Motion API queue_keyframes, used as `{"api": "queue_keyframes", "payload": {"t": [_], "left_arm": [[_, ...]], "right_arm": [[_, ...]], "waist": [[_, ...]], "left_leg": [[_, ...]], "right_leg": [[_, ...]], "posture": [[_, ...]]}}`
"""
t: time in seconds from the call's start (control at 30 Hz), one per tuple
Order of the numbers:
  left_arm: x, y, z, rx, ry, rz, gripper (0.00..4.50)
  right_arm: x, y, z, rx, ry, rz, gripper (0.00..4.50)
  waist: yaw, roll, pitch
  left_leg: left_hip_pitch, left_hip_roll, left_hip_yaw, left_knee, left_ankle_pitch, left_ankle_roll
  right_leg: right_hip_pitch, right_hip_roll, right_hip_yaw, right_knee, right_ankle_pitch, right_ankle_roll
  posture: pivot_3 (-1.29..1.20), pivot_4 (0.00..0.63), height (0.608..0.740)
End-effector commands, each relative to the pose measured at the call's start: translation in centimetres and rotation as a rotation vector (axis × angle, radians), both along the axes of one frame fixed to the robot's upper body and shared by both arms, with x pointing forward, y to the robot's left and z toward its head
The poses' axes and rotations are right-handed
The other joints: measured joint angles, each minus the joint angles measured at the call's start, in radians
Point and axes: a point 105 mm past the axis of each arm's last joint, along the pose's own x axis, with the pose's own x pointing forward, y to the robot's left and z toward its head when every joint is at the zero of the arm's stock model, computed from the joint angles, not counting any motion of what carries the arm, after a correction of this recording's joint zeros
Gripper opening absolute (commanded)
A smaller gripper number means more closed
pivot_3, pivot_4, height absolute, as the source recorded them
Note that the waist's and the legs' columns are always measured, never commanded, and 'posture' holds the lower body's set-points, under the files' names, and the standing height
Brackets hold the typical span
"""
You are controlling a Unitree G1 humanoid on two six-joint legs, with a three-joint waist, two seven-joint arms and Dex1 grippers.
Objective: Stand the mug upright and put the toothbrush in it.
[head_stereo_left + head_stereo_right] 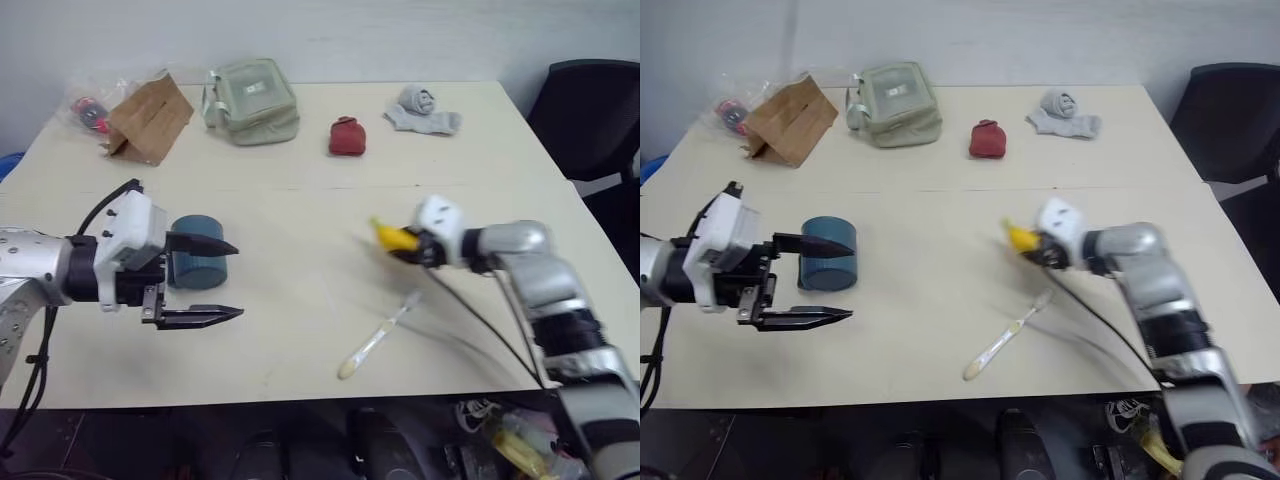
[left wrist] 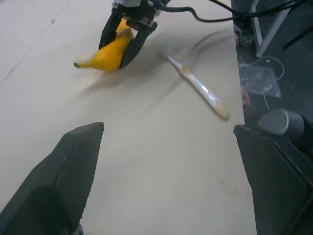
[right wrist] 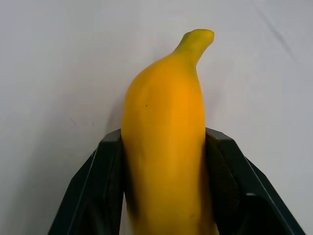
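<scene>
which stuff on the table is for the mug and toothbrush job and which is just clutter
For the job:
- mug, lying on its side
- toothbrush, flat on the table

Lying about:
- banana, clamped in the right gripper
- paper bag
- green pouch
- red pouch
- grey sock

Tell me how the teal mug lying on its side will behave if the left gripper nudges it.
The mug lies on its round wall, so a nudge would probably set it rolling across the table. The handle at its left side could stop that. It looks rigid, so the open left gripper could likely tip it upright without it deforming.
</scene>
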Motion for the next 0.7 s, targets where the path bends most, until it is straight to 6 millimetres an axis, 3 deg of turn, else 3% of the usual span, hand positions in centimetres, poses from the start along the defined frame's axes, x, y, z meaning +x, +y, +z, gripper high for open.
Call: {"api": "queue_keyframes", "payload": {"t": [0.03,0.13,0.2,0.27,0.4,0.5,0.6,0.7], "left_arm": [[0.0,-1.2,0.2,-0.018,-0.017,-0.051,4.50],[0.1,-2.0,-0.1,-0.028,-0.007,-0.088,4.50],[0.3,-2.3,-0.3,-0.025,-0.003,-0.106,4.50],[0.6,-2.4,-0.4,-0.023,-0.002,-0.113,4.50],[1.3,-2.3,-0.3,-0.023,0.001,-0.113,4.50],[1.7,-1.8,-0.2,-0.021,-0.012,-0.084,4.50],[2.3,-0.5,0.0,-0.043,-0.024,0.009,4.50],[2.8,1.6,0.3,-0.092,-0.034,0.163,4.50]], "right_arm": [[-1.3,-8.0,1.9,-0.016,-0.090,-0.303,1.85],[-3.3,-12.6,-0.3,-0.062,-0.042,-0.477,1.85],[-4.2,-14.2,-1.7,-0.056,-0.010,-0.551,1.85],[-4.4,-14.7,-2.3,-0.004,-0.012,-0.599,2.63],[-4.7,-14.8,-3.6,0.076,0.008,-0.645,3.72],[-5.0,-15.0,-2.7,0.060,-0.016,-0.650,4.46],[-5.6,-14.9,0.0,0.117,-0.040,-0.628,4.46],[-6.9,-13.5,3.8,0.176,-0.054,-0.514,4.46]], "waist": [[0.008,0.000,0.000],[0.018,-0.001,0.000],[0.018,-0.001,0.000],[0.004,-0.001,0.000],[-0.002,-0.002,0.001],[-0.002,-0.002,0.001],[-0.001,-0.001,0.001],[0.001,0.000,0.002]], "left_leg": [[0.000,0.000,0.000,0.000,0.000,0.000],[0.001,-0.001,0.001,-0.001,0.000,0.000],[0.001,-0.005,0.002,0.000,0.000,0.000],[0.005,-0.007,0.006,-0.001,0.001,0.001],[0.012,-0.007,0.007,-0.002,0.002,0.001],[0.012,-0.007,0.007,-0.003,0.002,0.001],[0.011,-0.005,0.007,-0.004,0.002,0.001],[0.010,-0.003,0.008,-0.003,0.002,0.001]], "right_leg": [[0.000,0.000,0.001,0.000,0.000,0.000],[0.001,0.003,0.002,-0.001,0.000,0.000],[0.001,0.004,0.002,-0.002,0.000,0.000],[0.001,0.004,0.006,-0.001,0.000,0.001],[0.004,0.006,0.010,0.001,0.001,0.001],[0.004,0.007,0.011,0.001,0.000,0.001],[0.004,0.006,0.012,0.000,0.000,0.001],[0.003,0.005,0.014,0.000,0.001,0.001]], "posture": [[0.00,0.150,0.740],[0.00,0.150,0.740],[0.00,0.150,0.740],[0.00,0.150,0.740],[0.00,0.150,0.740],[0.00,0.150,0.740],[0.00,0.150,0.740],[0.00,0.150,0.740]]}}
